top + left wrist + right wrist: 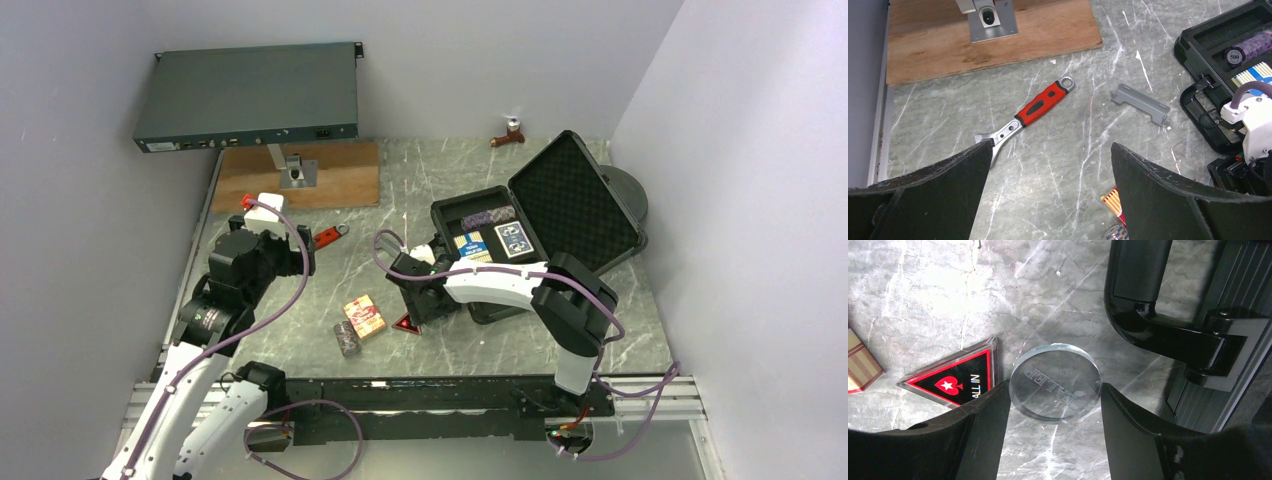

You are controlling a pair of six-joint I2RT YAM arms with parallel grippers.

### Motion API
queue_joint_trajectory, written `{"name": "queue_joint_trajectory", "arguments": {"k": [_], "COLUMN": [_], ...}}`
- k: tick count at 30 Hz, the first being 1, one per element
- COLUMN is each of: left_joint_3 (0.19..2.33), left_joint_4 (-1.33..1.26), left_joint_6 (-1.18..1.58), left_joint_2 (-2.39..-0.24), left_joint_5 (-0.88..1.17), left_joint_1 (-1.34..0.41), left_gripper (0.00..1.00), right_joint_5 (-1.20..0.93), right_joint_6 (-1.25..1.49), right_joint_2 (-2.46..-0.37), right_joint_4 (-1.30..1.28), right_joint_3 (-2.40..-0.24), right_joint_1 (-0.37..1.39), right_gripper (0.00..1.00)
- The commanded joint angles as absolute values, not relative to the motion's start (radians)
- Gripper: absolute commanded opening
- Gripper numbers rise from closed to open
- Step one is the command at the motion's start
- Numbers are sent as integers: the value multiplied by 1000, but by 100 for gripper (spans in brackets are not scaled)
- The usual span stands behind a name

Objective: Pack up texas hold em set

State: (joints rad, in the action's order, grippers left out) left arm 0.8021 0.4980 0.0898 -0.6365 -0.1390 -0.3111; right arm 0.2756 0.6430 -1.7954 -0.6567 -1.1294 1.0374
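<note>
— Fingers first: what had the right fingers (983,440) got?
— They were closed in on the dealer button (1055,382), a clear round disc. One finger sat against its rim on each side. Whether the disc rested on the tabletop (923,290) or hung just off it, I could not tell.
— What lay nearby?
— The all-in triangle (955,380), black and red with a spade, lay flat just beside the disc, on its left in the wrist view. The black case handle (1148,315) was near on the other side. A corner of the striped card box (860,365) showed at the frame edge.
— And the left fingers (923,200)?
— Spread wide, with nothing between them, hanging above the marble. Beyond them lay a red-handled wrench (1040,107), with a small grey plastic piece (1140,104) to its right, apart from it.
— And the case (442,215)?
— It stood open on the right half of the tabletop, with the lid (575,195) tilted back. A purple chip roll (488,215) lay in the far slot, and two card packs (470,245) sat side by side in front of it.
— What was outside the case?
— The card box, with a short chip stack (347,338) just beside it, left of the right fingers. The triangle and the disc were out too, close against the case's near corner.
— Anything else?
— At far left, a wooden board (300,175) carried a metal stand, with a grey rack unit (250,95) above it.
</note>
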Motion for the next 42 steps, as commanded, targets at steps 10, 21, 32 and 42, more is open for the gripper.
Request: {"name": "queue_joint_trajectory", "arguments": {"k": [10, 21, 32, 42], "left_joint_3": [816, 814, 814, 812], "left_joint_4": [488, 488, 488, 489], "left_joint_6": [87, 87, 87, 87], "left_joint_2": [-633, -631, -626, -627], "left_joint_5": [-152, -155, -167, -165], "left_joint_1": [-310, -310, -310, -310], "left_gripper": [95, 95, 95, 95], "right_joint_5": [312, 340, 339, 419], "right_joint_6": [584, 567, 545, 498], "right_joint_2": [-1752, -1730, -1746, -1755], "right_joint_4": [-656, -698, -694, -719], "right_joint_3": [-1168, -1242, -1318, -1403], "right_joint_1": [1074, 1083, 1083, 1081], "right_gripper": [30, 29, 29, 30]}}
